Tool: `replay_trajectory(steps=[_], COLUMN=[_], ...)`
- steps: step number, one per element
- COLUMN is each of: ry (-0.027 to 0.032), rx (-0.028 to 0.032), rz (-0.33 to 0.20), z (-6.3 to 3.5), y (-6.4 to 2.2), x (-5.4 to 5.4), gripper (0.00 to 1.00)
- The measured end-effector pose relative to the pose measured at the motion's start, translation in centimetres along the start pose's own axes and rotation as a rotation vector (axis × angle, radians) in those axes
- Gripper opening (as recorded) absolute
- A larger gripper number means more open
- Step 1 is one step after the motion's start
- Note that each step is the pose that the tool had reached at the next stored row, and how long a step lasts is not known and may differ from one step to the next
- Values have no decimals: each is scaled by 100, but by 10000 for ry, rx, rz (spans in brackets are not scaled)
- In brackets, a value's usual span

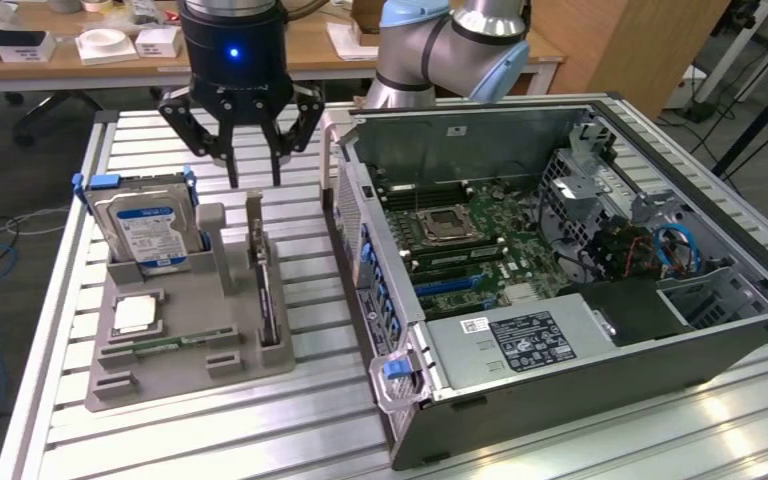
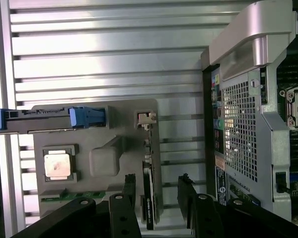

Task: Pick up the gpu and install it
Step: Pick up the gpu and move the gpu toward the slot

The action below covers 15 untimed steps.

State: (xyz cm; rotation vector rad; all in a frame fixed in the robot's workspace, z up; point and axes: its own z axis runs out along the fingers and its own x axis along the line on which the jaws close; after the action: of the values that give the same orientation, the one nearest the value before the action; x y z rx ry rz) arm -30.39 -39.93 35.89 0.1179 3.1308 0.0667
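**Over the parts tray: gpu not yet lifted, claw spread**

Above the far end of the grey parts tray [image 1: 184, 365] my claw [image 1: 253, 182] hangs with its fingers spread wide, and it holds nothing. From my wrist view, one fingertip stands on each side of the gpu [image 2: 148, 198]. As far as I can judge, both are apart from it and do not touch it.

The gpu stands on its thin edge in a slot along the tray's side, on the exterior view's right. Its metal bracket is at the far end, nearly under my claw. On the exterior view's left in the same tray are the hard drive [image 1: 153, 230], upright at the far end, and the square processor chip [image 1: 135, 313] nearer. The small green memory stick [image 1: 171, 342] lies nearest. None of these is my business.

The open computer case [image 1: 357, 200] lies on the table [image 1: 317, 430] just beside the tray, on the exterior view's right. Its motherboard [image 1: 491, 230] faces up.

I judge the task is at its very beginning. I am lined up over the card, but the grasp is not made, the lifting is not done, and all of the installing into the case is left.
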Motion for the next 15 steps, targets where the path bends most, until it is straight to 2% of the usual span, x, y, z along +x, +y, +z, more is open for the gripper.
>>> replay_trajectory(steps=[15], ry=[0], rx=[0], rz=[0], z=[44], y=[-2], x=[0], gripper=[47])
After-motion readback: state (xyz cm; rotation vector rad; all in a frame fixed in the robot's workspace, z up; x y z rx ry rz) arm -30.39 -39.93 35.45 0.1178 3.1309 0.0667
